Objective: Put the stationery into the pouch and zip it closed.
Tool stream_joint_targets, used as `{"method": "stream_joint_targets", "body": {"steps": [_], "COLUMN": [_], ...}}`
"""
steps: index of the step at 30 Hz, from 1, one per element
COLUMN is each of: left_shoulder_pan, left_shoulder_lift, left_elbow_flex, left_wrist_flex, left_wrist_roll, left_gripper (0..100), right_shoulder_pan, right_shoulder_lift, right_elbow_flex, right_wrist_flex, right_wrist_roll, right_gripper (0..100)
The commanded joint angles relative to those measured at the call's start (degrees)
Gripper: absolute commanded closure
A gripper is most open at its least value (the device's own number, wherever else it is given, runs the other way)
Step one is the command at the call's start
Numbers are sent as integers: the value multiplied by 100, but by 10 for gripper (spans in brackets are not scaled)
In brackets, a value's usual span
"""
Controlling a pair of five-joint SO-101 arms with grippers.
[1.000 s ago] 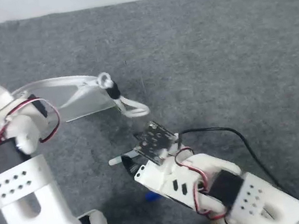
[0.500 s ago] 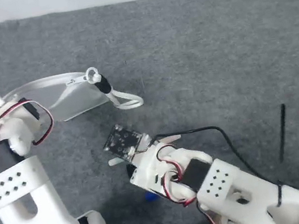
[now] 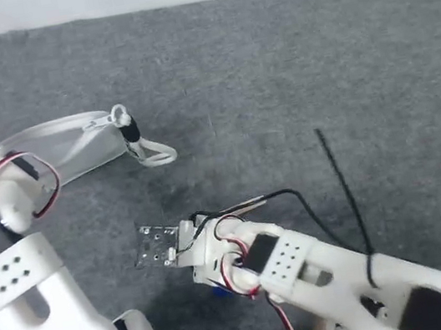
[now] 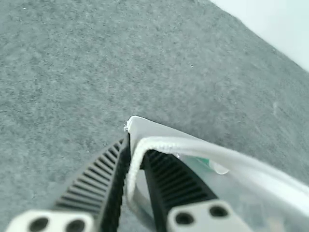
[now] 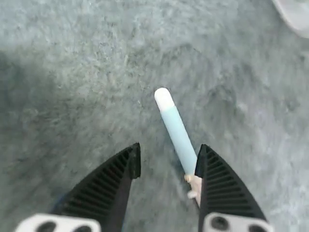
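Robotics lab — grey mat (image 3: 296, 59), wired arms (image 3: 305, 265)

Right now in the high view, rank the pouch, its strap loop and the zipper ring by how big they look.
1. pouch: clearly largest, even with one end covered.
2. strap loop: much smaller.
3. zipper ring: smallest.

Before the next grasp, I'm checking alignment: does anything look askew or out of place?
Slightly. The pen lies off-centre in the open right claw, close against one finger rather than midway. The pouch looks fine, its rim pinched in the left claw.
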Motion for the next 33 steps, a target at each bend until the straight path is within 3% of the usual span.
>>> {"method": "stream_joint_targets", "body": {"steps": [1, 18, 26, 32, 33], "left_shoulder_pan": [-88, -79, -79, -79, -79], "left_shoulder_lift": [-35, -35, -35, -35, -35], "left_elbow_flex": [-57, -48, -40, -40, -40], "left_wrist_flex": [-220, -220, -220, -220, -220], "left_wrist_roll": [70, 70, 70, 70, 70], "left_gripper": [989, 989, 989, 989, 989], "right_shoulder_pan": [-48, 259, 365, 365, 365], "right_shoulder_lift": [338, 2229, 3064, 3222, 3222], "right_elbow_flex": [-607, -1899, -2927, -3174, -3174], "right_wrist_flex": [-286, -136, 971, 1235, 1244], "right_wrist_roll": [246, 281, 281, 281, 281], "right_gripper": [822, 822, 824, 998, 991]}}
